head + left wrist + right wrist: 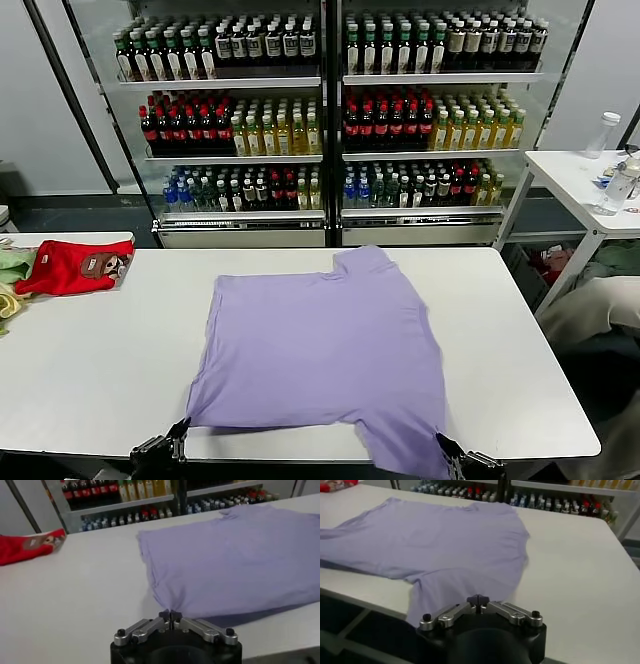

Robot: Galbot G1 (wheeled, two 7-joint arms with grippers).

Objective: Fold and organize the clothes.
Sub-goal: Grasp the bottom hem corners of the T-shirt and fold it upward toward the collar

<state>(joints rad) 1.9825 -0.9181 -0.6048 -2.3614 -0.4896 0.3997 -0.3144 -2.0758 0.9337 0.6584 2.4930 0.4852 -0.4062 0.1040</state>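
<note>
White, the worktop (100, 350) carried a plain lavender short-sleeved T-shirt (325, 350) spread flat, its long axis running left to right. Left pincer (170, 614) pinched the near hem corner; right pincer (478, 600), pressed together, held the overhanging near sleeve.

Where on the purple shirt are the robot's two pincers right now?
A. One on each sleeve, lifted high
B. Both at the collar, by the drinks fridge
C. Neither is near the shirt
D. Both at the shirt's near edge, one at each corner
D: the left pincer is shut on a near corner of the purple shirt, and the right pincer is closed at the other near corner, along the white table's front edge.
</note>
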